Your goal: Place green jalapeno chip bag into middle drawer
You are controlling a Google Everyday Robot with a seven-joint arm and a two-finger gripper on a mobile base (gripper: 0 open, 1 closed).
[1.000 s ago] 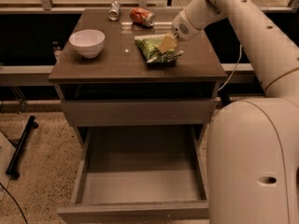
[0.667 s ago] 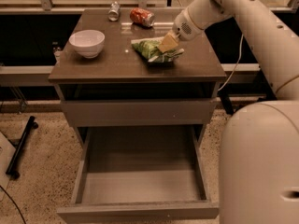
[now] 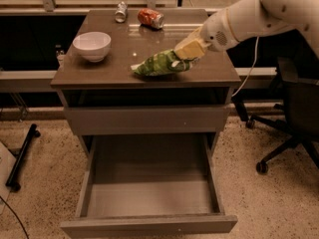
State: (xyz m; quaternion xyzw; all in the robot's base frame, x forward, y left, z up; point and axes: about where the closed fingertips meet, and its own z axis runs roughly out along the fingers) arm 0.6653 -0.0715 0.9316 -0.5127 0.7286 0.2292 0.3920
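Note:
The green jalapeno chip bag [image 3: 160, 64] hangs a little above the front middle of the brown cabinet top [image 3: 99, 69], its white sealed end pointing left. My gripper [image 3: 183, 53] is shut on the bag's right end, reaching in from the right on a white arm. The middle drawer [image 3: 148, 199] is pulled wide open below, with a bare grey bottom and nothing in it. It lies directly below and in front of the bag.
A white bowl [image 3: 92, 45] sits at the left of the top. A crushed red can [image 3: 151, 18] and a small silver can [image 3: 121, 11] lie at the back. A black office chair [image 3: 291, 118] stands to the right. A closed shallower drawer [image 3: 144, 119] sits above the open one.
The bag has been lifted off the cabinet top and carried toward the front edge in my gripper. The arm has moved so that it now covers less of the right side.

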